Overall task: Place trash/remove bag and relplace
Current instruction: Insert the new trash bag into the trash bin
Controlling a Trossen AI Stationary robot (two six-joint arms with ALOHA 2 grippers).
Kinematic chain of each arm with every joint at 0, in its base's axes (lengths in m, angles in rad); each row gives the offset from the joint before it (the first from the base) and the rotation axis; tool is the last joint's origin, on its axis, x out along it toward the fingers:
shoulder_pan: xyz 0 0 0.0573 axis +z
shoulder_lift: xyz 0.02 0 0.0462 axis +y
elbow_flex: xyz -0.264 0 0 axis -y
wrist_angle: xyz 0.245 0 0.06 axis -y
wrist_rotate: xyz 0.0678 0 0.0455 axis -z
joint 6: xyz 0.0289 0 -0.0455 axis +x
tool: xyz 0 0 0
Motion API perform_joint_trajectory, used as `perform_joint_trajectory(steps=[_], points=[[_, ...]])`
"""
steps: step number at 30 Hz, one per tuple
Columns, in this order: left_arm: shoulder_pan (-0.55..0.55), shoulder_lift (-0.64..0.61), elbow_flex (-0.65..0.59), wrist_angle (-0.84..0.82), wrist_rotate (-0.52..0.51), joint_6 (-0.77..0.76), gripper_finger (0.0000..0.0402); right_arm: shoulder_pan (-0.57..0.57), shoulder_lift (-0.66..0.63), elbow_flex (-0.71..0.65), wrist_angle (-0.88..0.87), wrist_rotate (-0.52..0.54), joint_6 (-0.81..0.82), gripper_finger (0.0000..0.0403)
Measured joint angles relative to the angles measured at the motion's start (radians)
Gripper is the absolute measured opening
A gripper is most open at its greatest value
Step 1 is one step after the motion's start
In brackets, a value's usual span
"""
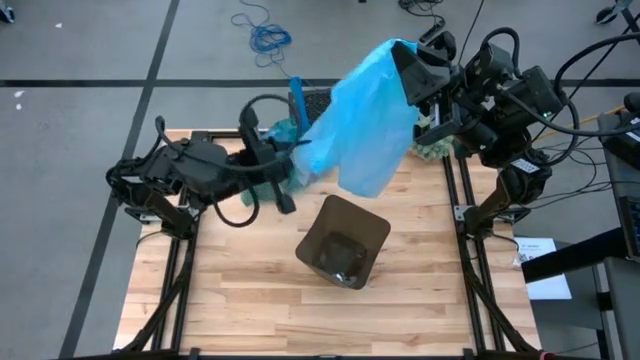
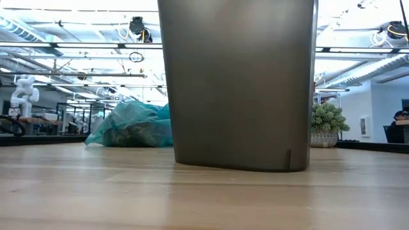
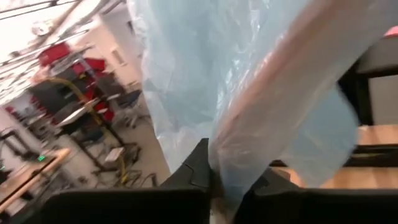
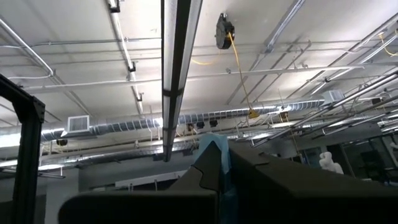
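Fresh bag (image 1: 365,120) stretched between both jaws, each clamped on an edge, hanging behind the bin (image 1: 343,243).

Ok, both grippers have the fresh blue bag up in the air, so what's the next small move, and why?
Probably let go of the blue bag with the right gripper while the left keeps hold and draws it to the left. The left gripper and right gripper pinch it behind the bin, whose open mouth sits unlined, while the filled teal bag lies on the table.
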Motion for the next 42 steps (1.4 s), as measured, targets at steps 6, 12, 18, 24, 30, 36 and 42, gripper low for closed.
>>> perform_joint_trajectory(steps=[6,12,18,24,30,36,42], points=[[-0.029,-0.036,-0.001,0.031,-0.015,-0.003,0.0002,0.0,0.0,0.0,-0.104,-0.001,0.078,0.0],[-0.079,-0.09,0.001,0.041,-0.019,-0.004,0.0001,0.017,0.0,0.0,-0.263,-0.005,0.196,0.0],[-0.145,-0.128,0.0,0.044,-0.018,-0.005,0.0001,0.041,0.0,0.0,-0.39,-0.006,0.251,0.0006],[-0.214,-0.15,0.0,0.046,-0.015,-0.004,0.0001,0.072,0.0,0.0,-0.435,-0.03,0.254,0.0043],[-0.27,-0.176,0.0,0.101,-0.006,0.005,0.0,0.1,0.0,0.0,-0.521,-0.083,0.293,0.0113],[-0.318,-0.179,0.0,0.108,-0.002,0.024,0.0,0.147,0.0,0.0,-0.632,-0.083,0.337,0.0179],[-0.357,-0.179,0.014,0.12,-0.001,0.027,0.0,0.184,0.0,0.0,-0.804,-0.069,0.392,0.0193]])
